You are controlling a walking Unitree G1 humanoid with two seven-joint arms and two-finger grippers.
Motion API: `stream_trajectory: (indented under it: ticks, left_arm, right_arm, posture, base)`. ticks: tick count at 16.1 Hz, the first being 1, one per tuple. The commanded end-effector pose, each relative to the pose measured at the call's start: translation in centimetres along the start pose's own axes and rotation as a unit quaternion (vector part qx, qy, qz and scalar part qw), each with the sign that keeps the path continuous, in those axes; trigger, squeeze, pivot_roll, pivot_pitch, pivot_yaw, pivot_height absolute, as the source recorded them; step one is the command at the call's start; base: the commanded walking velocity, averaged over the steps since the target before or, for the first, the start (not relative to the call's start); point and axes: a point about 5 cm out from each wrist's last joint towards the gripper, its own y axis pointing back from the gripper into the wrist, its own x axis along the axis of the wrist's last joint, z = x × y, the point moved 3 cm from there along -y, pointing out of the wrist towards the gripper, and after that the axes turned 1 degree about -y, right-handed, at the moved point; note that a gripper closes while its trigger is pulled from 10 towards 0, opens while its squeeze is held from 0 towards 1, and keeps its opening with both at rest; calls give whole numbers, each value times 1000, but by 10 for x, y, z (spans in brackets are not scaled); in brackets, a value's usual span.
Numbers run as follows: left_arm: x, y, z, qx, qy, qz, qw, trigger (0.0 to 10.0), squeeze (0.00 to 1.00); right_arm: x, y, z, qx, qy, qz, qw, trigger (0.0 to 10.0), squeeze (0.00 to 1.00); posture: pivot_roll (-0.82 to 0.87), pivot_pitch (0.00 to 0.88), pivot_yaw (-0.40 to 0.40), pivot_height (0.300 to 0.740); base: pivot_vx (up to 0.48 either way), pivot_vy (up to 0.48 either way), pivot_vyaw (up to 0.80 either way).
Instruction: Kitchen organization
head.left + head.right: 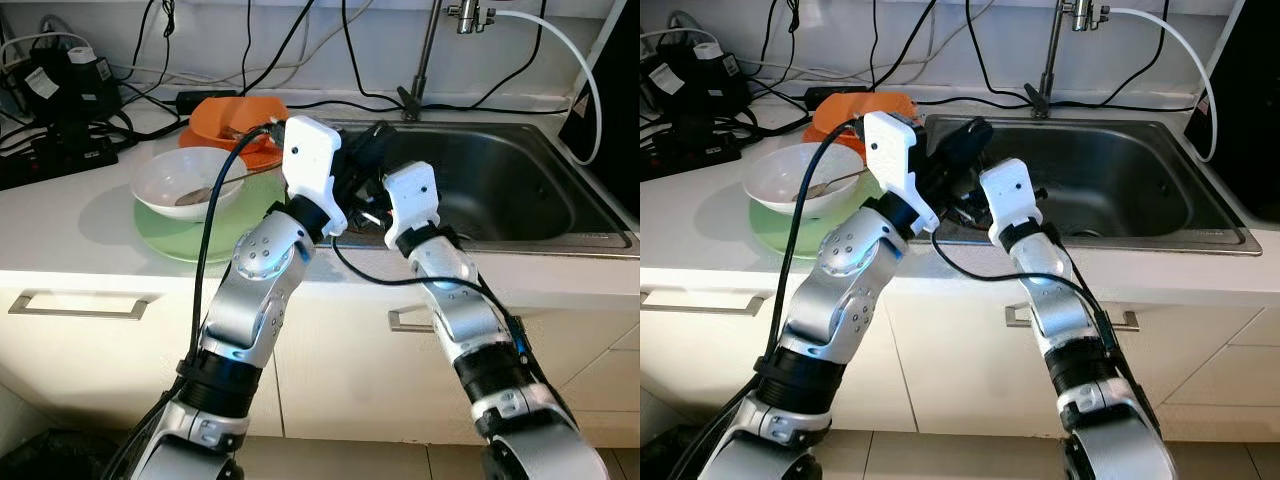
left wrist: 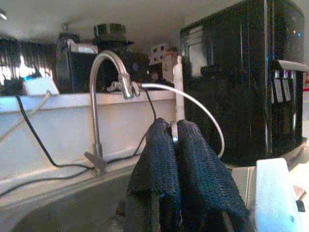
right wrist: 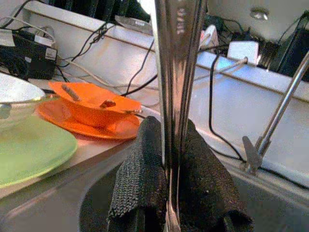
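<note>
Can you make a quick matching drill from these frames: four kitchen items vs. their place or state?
Items:
1. white bowl
2. orange dish
3. metal utensil
4. faucet

Places or states:
A. clamped between the right gripper's fingers
B. behind the sink, with a white hose attached
C. on the green plate
D. on the orange plate

Pairs: 1-C, 2-D, 3-A, 4-B
</note>
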Motion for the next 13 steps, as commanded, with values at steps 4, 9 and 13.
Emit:
stream_trajectory:
  ticks: [4, 9, 13]
  left_arm:
    - [-7, 7, -19, 44, -14, -11, 999, 10000, 0]
    - [-10, 8, -23, 57, -26, -16, 998, 10000, 878]
    - [-14, 10, -23, 57, -22, -22, 998, 10000, 1000]
  right_arm:
    - [6, -1, 26, -57, -17, 16, 998, 10000, 0]
    - [3, -1, 22, -53, -22, 14, 998, 10000, 0]
    - [2, -1, 22, -53, -22, 14, 998, 10000, 0]
  posture:
    - [-4, 0, 5, 740]
    - [7, 0, 2, 740]
    - [8, 0, 0, 740]
  base:
    - [0, 0, 0]
    - [0, 0, 0]
    - [0, 0, 0]
